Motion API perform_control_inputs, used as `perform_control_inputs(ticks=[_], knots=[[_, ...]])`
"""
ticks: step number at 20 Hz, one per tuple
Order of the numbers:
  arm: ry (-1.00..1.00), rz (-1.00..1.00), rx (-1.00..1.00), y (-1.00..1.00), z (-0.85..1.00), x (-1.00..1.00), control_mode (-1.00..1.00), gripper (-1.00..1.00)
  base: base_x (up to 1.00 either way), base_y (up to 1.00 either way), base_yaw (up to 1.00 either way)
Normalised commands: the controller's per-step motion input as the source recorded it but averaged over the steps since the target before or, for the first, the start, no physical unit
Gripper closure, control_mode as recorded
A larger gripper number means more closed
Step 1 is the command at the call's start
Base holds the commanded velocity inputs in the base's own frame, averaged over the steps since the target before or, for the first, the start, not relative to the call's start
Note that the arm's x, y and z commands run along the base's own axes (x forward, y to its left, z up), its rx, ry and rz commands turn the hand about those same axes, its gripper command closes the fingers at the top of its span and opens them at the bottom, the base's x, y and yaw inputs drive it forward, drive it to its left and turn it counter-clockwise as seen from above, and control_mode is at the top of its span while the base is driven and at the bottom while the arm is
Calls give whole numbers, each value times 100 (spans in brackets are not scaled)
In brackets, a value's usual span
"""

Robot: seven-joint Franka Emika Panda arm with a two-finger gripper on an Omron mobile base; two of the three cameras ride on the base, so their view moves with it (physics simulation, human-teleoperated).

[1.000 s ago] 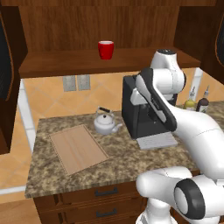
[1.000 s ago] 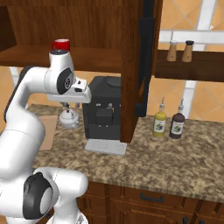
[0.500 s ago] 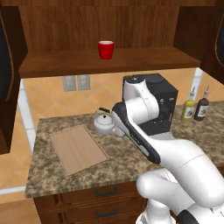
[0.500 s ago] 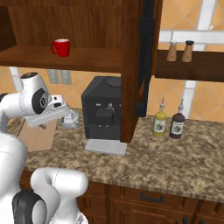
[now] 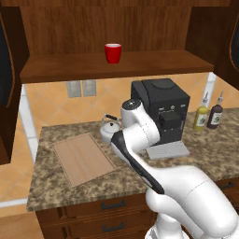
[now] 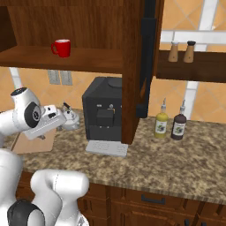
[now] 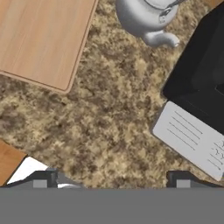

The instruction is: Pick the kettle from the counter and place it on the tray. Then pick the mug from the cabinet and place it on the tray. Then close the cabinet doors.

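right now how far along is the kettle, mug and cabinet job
Nothing is done yet. The kettle sits on the counter beside the bare tray. The gripper hangs over the granite, jaws apart, holding nothing. The mug is on the cabinet shelf, doors open.

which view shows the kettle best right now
The hand view: the kettle sits unobstructed at the top edge on the counter, body and spout clear, its lid cut off. The left base view shows its handle and part of its body behind the arm; the right base view shows it small beside the coffee machine.
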Motion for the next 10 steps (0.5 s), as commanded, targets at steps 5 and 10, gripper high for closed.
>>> perform_control_inputs(ticks=[5, 10], knots=[[-8, 5, -1, 30, 19, 83, -100, -100, 0, 0, 0], [2, 0, 0, 25, 5, 91, -100, -100, 0, 0, 0]])
